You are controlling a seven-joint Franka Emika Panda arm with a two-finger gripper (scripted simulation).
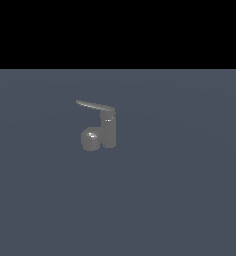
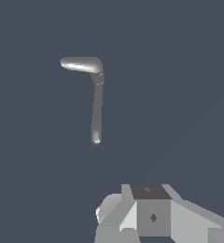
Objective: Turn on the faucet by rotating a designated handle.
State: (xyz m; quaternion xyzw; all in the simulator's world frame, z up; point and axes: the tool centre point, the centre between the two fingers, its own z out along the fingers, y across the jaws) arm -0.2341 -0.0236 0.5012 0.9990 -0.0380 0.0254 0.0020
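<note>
The faucet (image 1: 108, 131) is a small dull-grey post standing on the blue-grey floor, with a rounded stub spout (image 1: 91, 140) low on the exterior view's left. Its handle (image 1: 94, 105) is a thin flat blade on top, pointing to the exterior view's left. The wrist view looks down on the faucet (image 2: 97, 78), showing the bright handle (image 2: 79, 64) and the thin stem (image 2: 96, 116) meeting at a right angle. Only blocky grey-white parts of my gripper (image 2: 152, 216) show at that picture's edge, well apart from the faucet. Its fingertips are in view. The arm does not appear in the exterior view.
The plain blue-grey floor (image 1: 180, 190) surrounds the faucet, with a black background (image 1: 118, 30) behind it.
</note>
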